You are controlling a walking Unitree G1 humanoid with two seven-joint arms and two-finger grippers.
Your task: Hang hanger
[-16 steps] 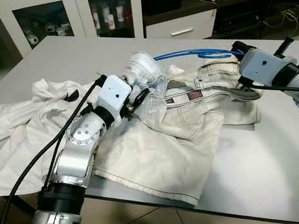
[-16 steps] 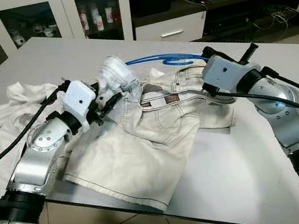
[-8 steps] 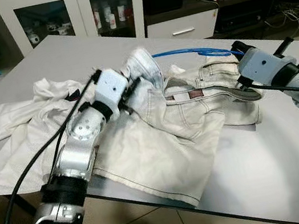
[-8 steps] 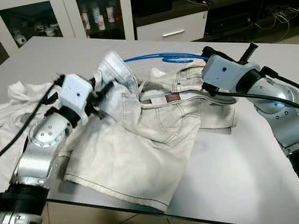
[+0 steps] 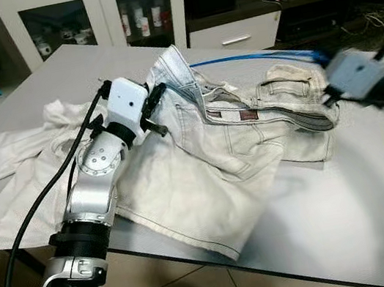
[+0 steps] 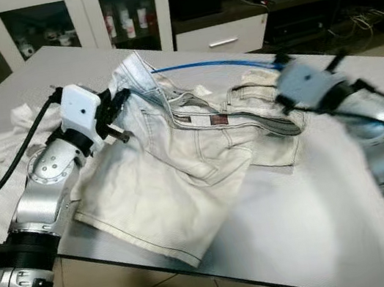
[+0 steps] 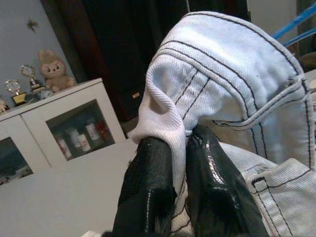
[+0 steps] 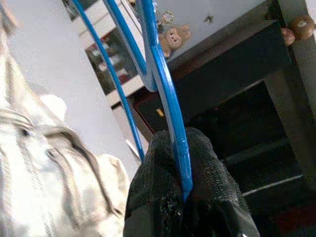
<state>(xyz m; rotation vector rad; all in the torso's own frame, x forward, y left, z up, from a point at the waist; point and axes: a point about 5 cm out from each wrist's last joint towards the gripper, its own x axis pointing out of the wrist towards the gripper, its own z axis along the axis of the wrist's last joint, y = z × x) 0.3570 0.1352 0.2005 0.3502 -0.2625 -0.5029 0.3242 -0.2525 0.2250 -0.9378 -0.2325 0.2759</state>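
Observation:
Pale denim shorts (image 5: 210, 162) lie across the grey table (image 5: 353, 212). My left gripper (image 5: 159, 111) is shut on their waistband and holds that edge up off the table; in the left wrist view both black fingers (image 7: 148, 168) pinch the folded denim (image 7: 222, 74). A thin blue hanger (image 5: 251, 58) runs behind the shorts toward the right. My right gripper (image 8: 180, 136) is shut on the blue hanger (image 8: 165, 94). In the head views the right arm (image 5: 359, 77) is blurred, at the shorts' right end.
A crumpled white shirt (image 5: 25, 165) lies on the table's left part. The front table edge (image 5: 198, 265) runs close below the shorts. Behind the table stand a glass-door cabinet (image 5: 81, 22) and a white drawer unit (image 5: 235, 32).
My left gripper has raised the shorts' waistband and drawn it back and left, spreading the cloth. My right arm has shifted right with the hanger and now shows blurred.

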